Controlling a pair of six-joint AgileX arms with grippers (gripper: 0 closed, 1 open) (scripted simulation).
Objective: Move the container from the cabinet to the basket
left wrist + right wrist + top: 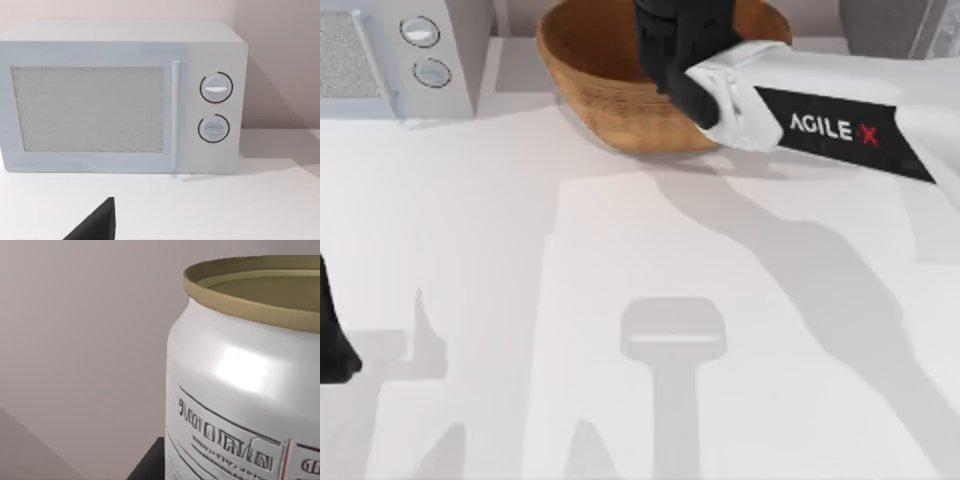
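Observation:
The container [240,390], a silver can with a dull gold rim and printed label marks, stands upright and very close in the right wrist view, with a plain wall behind it. My right gripper [670,40] hangs over the inside of the brown wicker basket [590,75] at the back middle of the table, shut on the container. One black finger [150,467] shows beside the can's lower part. In the top view the gripper's black body covers the can. The grey cabinet [875,25] is at the back right corner. My left gripper [332,350] is parked at the table's left edge.
A white microwave [410,50] with two round knobs stands at the back left; the left wrist view faces its door [90,107]. The right arm's white link [820,125] reaches from the right edge across to the basket. Arm shadows lie on the white tabletop [620,250].

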